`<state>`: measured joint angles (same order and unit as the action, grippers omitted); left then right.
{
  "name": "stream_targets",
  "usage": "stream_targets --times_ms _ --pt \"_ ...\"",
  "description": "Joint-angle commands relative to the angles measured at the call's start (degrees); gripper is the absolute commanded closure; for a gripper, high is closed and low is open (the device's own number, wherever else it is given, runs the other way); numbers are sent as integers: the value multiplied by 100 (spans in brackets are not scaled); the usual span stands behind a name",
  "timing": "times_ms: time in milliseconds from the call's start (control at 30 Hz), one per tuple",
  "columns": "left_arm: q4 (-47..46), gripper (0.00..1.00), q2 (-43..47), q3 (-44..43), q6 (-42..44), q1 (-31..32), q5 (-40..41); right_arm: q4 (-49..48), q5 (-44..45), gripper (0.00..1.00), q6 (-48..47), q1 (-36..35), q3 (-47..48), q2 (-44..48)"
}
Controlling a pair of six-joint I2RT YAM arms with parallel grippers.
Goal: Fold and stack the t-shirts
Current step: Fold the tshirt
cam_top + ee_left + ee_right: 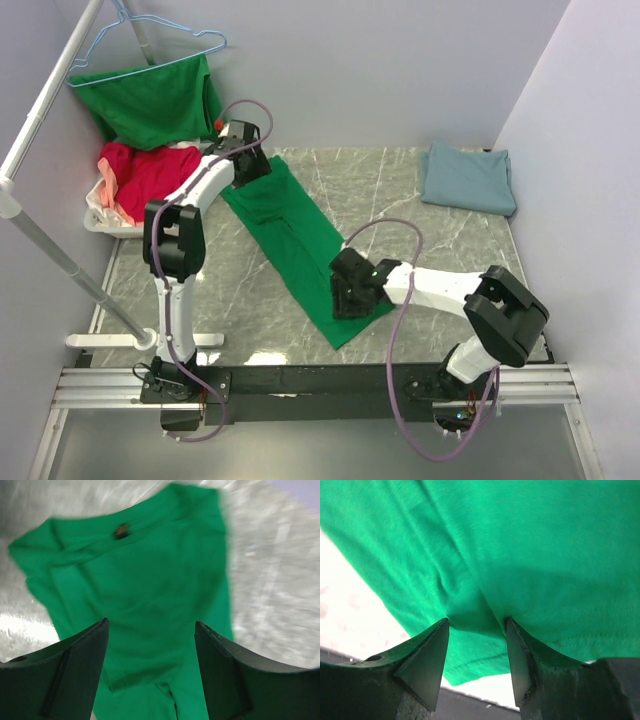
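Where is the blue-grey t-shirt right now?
In the top view the blue-grey t-shirt lies folded at the table's far right corner, apart from the long green t-shirt at centre.

L pincer (151, 622) jaws apart over green tee (150, 575); neck label (120, 530) visible; marble tabletop (275, 590) blurred.

Marble tabletop (400, 200), white basket (100, 226) at left, blue wire hanger (150, 42)
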<state>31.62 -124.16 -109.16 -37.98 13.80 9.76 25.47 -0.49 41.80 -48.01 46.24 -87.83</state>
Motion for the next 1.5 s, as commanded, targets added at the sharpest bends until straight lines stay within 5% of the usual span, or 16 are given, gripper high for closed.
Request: stream_targets --times_ms 0,233,600,1000,1467 --pt "556 26 -100 -229 -297 122 360 704 -452 43 522 -762 -309 -278" --pt "-94 25 515 545 -395 254 351 635 -645 44 522 -1702 200 -831" --pt "995 25 174 -70 -640 939 852 800 -269 44 355 -2318 1326 -1456" --pt "2305 24 -943 -1097 -1238 1283 1808 1759 1831 42 908 -2327 1555 327" --pt "2604 23 -1171 -1071 -1476 1388 2224 1988 2361 42 918 -2063 1520 952"
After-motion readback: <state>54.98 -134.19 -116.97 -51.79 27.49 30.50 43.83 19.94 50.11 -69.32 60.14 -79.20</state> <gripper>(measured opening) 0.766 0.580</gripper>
